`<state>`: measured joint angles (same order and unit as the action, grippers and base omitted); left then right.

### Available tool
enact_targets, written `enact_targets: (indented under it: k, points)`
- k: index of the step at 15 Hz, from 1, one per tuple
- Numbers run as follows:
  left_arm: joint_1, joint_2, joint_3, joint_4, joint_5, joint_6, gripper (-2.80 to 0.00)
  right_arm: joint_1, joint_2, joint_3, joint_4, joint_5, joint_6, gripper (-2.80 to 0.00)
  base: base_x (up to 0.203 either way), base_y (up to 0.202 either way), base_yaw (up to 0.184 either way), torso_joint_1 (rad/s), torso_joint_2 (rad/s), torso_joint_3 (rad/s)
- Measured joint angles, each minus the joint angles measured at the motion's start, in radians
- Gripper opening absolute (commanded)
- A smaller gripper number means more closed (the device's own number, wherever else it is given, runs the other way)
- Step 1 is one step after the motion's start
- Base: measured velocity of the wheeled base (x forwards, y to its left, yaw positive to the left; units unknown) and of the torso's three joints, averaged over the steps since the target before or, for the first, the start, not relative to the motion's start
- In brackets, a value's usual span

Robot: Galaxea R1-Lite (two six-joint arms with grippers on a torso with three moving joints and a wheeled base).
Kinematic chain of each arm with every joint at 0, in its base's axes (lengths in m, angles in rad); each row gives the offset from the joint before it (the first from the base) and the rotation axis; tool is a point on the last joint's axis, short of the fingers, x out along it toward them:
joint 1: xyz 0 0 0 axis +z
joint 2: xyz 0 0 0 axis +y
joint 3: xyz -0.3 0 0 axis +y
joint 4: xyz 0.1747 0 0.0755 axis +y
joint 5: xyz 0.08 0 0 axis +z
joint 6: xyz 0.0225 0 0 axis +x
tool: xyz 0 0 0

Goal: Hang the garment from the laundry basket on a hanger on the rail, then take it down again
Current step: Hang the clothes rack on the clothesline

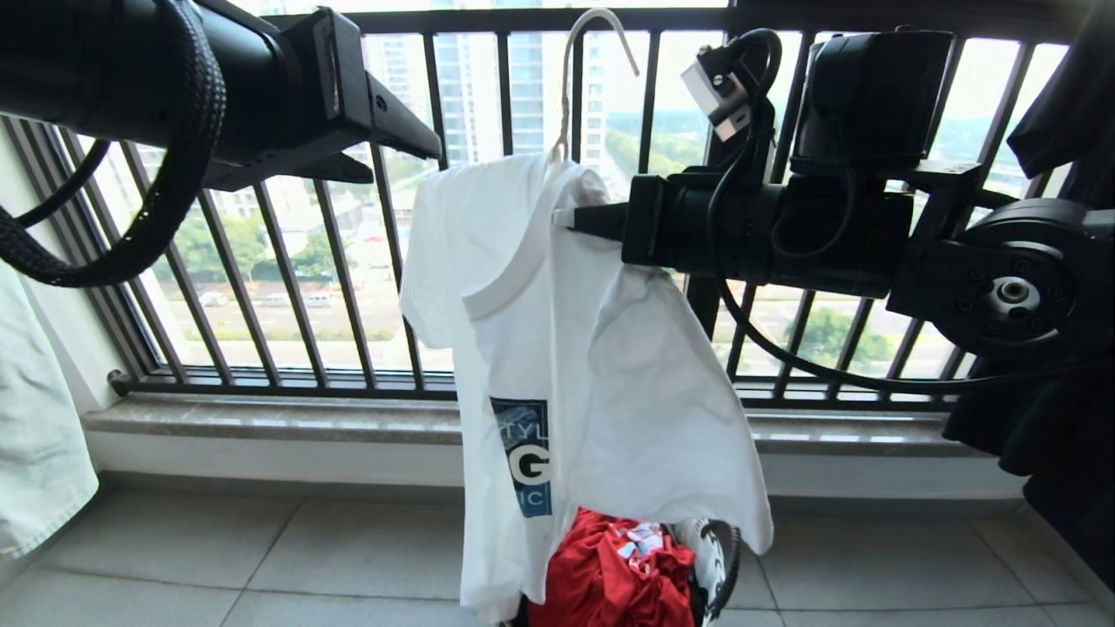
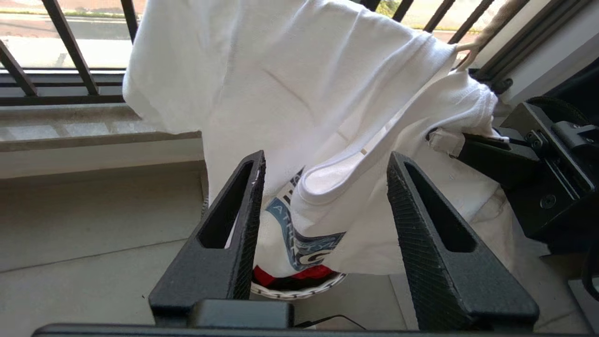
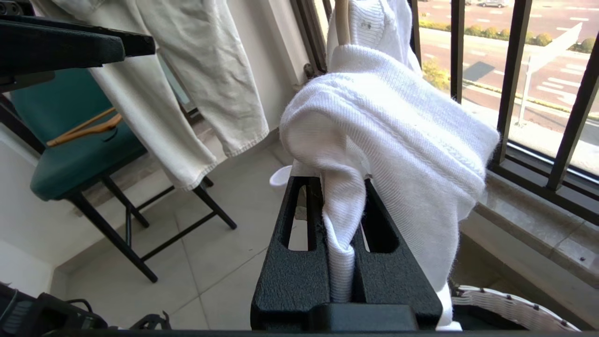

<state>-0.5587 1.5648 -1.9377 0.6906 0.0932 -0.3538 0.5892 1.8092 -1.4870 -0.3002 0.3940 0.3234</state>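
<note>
head view, left to right: the left gripper (image 1: 409, 144) hangs high at the left before the black window railing (image 1: 348, 261), its jaws spread and holding nothing, with the white t-shirt (image 1: 566, 366) just ahead of them. the shirt is up in the air mid-scene, draped over the cream wire hanger (image 1: 571, 78), whose hook is free, on no rail; no rail is in view. the right gripper (image 1: 566, 218) comes in from the right, jaws clenched on the shirt's fabric by the hanger's neck. below, the laundry basket (image 1: 723, 557) stands on the floor with a red garment (image 1: 610, 575) in it. by my judgement the shirt is out of the basket and dressed on the hanger; hooking it on the rail and taking it down are left.
</note>
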Motion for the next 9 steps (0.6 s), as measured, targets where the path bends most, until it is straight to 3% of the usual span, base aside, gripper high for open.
enact_targets:
  k: [2,5,9]
  points:
    - [0.062,-0.008,0.0,0.001,-0.031,0.084,-2.8,-0.019,0.0,0.0,0.004,0.033,0.0,-2.8,0.0,0.0,0.0,0.0,0.0,0.0]
    - [0.147,-0.02,0.002,0.014,-0.188,0.249,-2.8,-0.04,-0.002,0.0,0.046,0.101,0.0,-2.8,0.0,0.0,0.0,0.0,0.0,0.0]
    - [0.234,-0.03,0.002,0.112,-0.401,0.504,-2.8,-0.079,-0.01,-0.004,0.088,0.233,0.0,-2.8,0.0,0.0,0.0,0.0,0.0,0.0]
